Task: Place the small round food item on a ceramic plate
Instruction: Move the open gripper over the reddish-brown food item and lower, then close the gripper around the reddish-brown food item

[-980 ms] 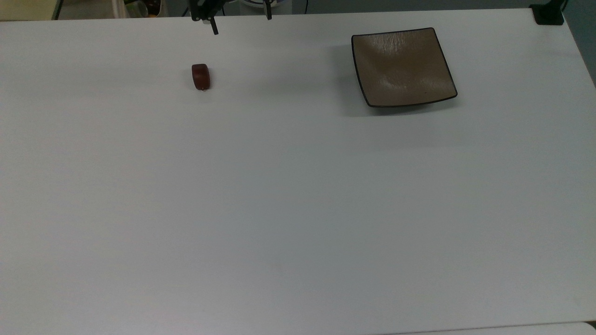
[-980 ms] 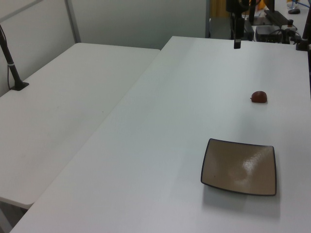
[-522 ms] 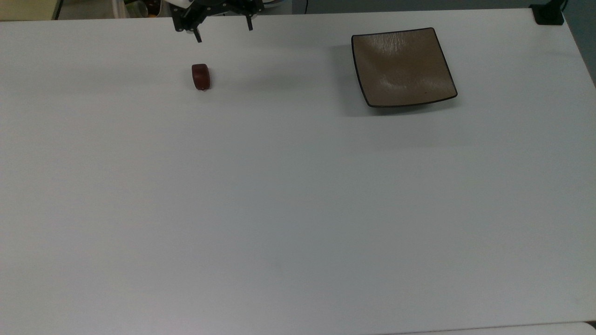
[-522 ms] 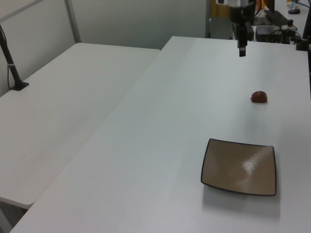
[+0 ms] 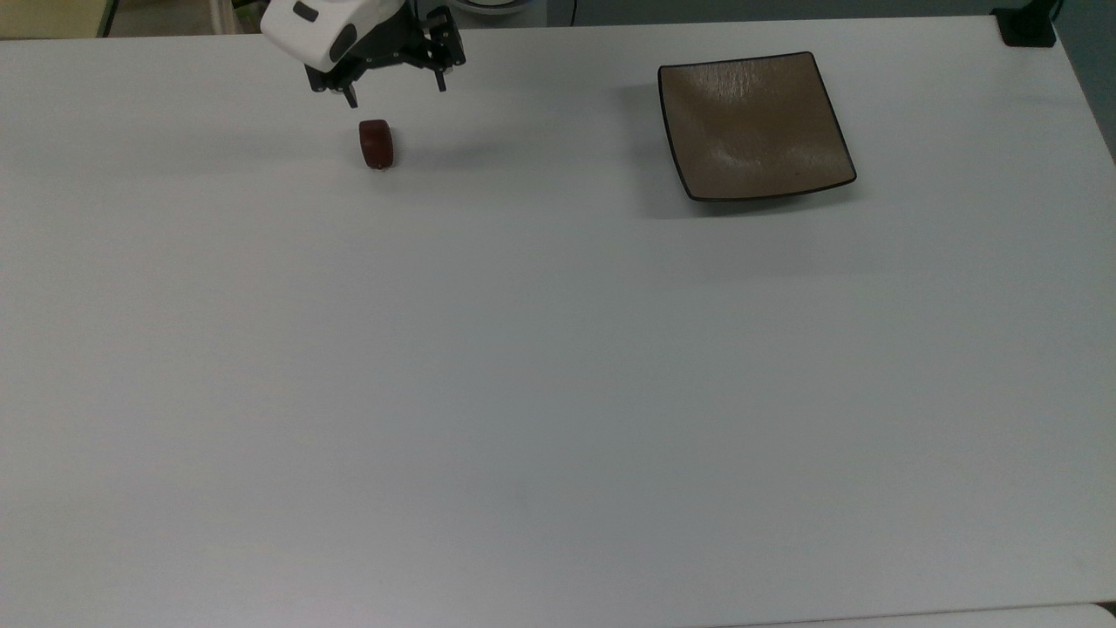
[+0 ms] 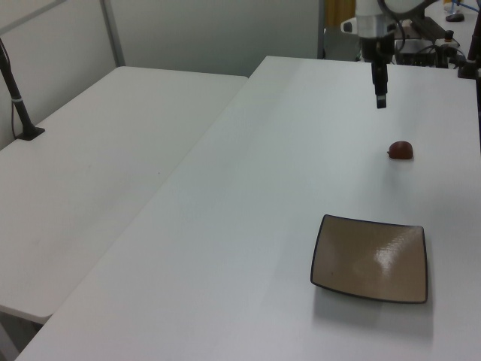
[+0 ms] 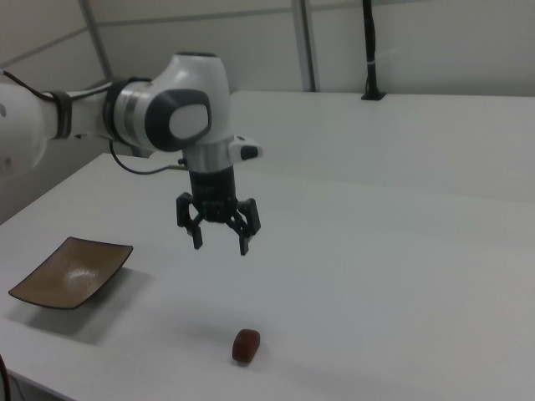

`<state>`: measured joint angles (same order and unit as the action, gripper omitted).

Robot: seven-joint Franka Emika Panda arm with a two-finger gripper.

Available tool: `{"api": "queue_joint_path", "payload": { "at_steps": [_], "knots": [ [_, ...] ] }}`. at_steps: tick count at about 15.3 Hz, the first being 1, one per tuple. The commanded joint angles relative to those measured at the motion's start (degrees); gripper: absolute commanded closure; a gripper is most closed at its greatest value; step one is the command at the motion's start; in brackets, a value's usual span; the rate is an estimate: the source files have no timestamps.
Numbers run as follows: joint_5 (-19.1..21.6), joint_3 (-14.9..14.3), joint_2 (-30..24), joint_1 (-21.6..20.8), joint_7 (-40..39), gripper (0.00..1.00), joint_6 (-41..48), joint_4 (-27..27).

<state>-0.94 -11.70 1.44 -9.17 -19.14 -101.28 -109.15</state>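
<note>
Our end effector (image 7: pixel 220 234) hangs above the bench (image 5: pixel 523 366) with its fingers spread wide and nothing between them. We have it up in the air, near the small round food item (image 5: pixel 376 144) but not touching it; in the right view the end effector sits well above the reddish-brown lump (image 7: pixel 246 345) and off to one side.

We see the food item lying on the bare bench, well apart from the ceramic plate (image 5: pixel 755 125), which sits toward the top view's right with nothing on it.

By our reckoning the task is barely begun: only the approach is under way. We have yet to line up over the item, descend, close on it, lift it, carry it across and set it down in the plate's shallow centre.
</note>
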Motion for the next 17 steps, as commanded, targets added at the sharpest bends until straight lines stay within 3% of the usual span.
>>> {"api": "queue_joint_path", "payload": {
  "at_steps": [1, 17],
  "knots": [
    [-1.78, -0.95, -1.96, -0.5, -0.82, 0.0, -4.62, -6.06],
    [-8.37, -3.06, 0.23, -0.41, -0.73, 0.0, -22.03, -21.8]
  ]
}}
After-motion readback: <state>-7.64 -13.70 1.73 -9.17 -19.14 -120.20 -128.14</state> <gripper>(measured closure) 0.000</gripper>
